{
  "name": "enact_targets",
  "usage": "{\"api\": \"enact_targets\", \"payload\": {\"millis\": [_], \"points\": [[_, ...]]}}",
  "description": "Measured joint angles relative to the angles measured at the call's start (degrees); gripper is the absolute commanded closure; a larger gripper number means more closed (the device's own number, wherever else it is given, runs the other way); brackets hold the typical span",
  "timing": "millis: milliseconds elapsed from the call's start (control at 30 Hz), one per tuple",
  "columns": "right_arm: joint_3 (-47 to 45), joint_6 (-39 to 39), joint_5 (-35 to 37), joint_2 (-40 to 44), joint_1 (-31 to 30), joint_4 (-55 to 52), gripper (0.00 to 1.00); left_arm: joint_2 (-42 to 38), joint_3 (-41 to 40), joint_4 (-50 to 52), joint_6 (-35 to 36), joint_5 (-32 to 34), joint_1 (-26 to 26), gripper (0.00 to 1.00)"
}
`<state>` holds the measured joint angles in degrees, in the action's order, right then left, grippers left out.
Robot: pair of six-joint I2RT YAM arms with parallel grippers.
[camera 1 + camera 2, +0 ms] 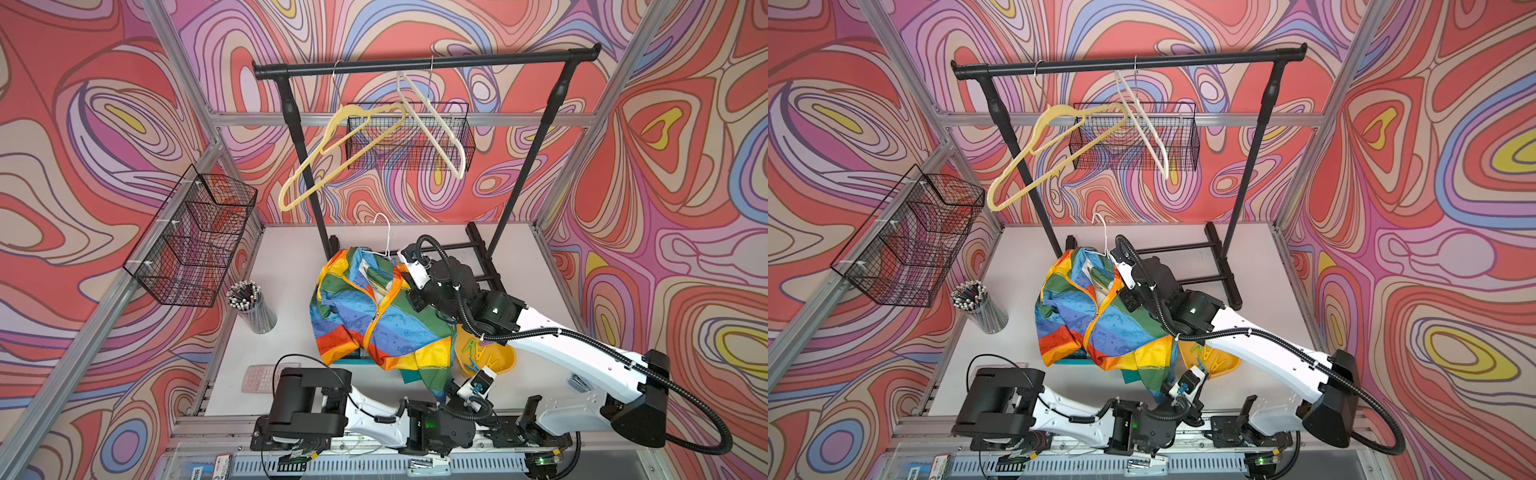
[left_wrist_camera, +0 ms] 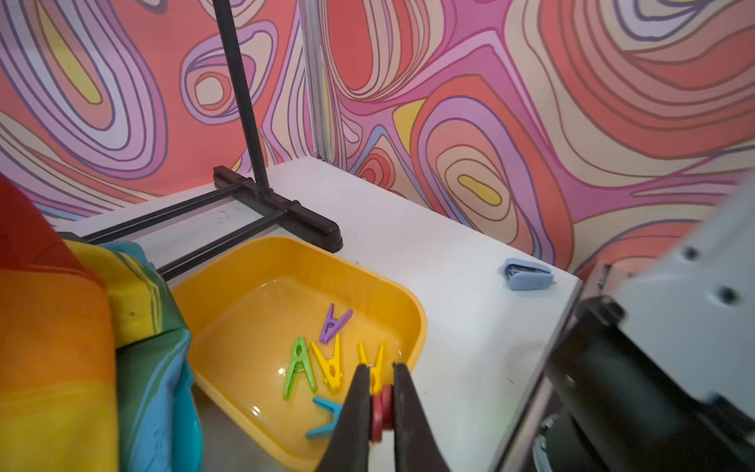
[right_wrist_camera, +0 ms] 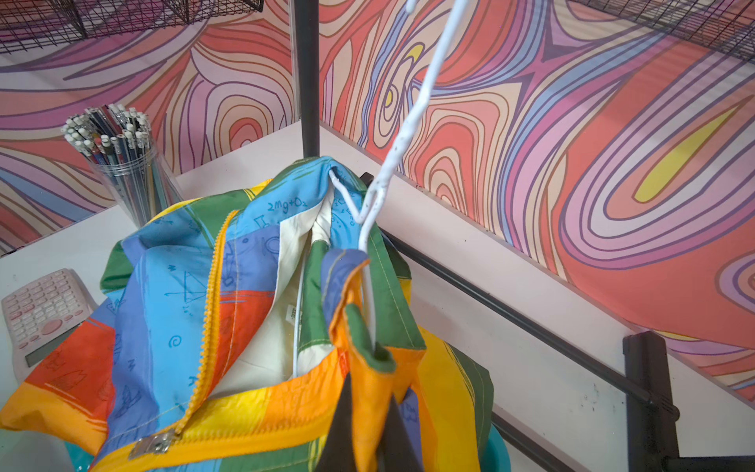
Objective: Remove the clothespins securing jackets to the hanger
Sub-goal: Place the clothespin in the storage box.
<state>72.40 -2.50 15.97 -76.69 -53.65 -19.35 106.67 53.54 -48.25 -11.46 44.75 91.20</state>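
Observation:
The rainbow-striped jacket [image 1: 374,316] hangs bunched on a white wire hanger [image 3: 392,155] above the table, with a teal tray [image 1: 411,376] under it. My right gripper [image 3: 371,412] is shut on the jacket's orange shoulder fabric by the hanger; in a top view it [image 1: 403,255] sits at the collar. My left gripper [image 2: 382,408] is shut on a pink-red clothespin [image 2: 382,410] over the near rim of a yellow tray [image 2: 245,286]. Several clothespins lie in the tray: green [image 2: 300,365], yellow [image 2: 329,363], purple [image 2: 335,323], blue [image 2: 327,417]. No clothespin shows on the jacket.
A black clothes rack [image 1: 424,64] stands at the back with a cream hanger [image 1: 332,158] and a white hanger [image 1: 436,124] on its rail. Wire baskets [image 1: 195,237] line the walls. A pencil cup [image 1: 253,307], a calculator [image 3: 41,310] and a small blue stapler [image 2: 527,274] lie on the table.

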Motion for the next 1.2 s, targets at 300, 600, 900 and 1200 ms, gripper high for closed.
{"api": "enact_targets", "payload": {"millis": [300,600,900,1200], "points": [[-0.7,0.5,-0.37,2.01,0.0,-0.44,1.0,4.55,7.74,10.4,-5.7,-5.92,-6.78,0.56],[-1.16,0.5,-0.59,2.34,0.0,-0.42,1.0,4.48,11.34,26.08,-12.63,-11.04,-6.95,0.15],[-1.62,0.52,-1.99,2.73,0.0,-0.39,1.0,-18.78,4.42,27.04,-5.73,-5.68,3.98,0.15],[-3.8,0.94,-3.5,5.42,0.02,0.0,1.0,-48.09,-4.74,34.8,-1.62,8.44,5.07,0.16]]}}
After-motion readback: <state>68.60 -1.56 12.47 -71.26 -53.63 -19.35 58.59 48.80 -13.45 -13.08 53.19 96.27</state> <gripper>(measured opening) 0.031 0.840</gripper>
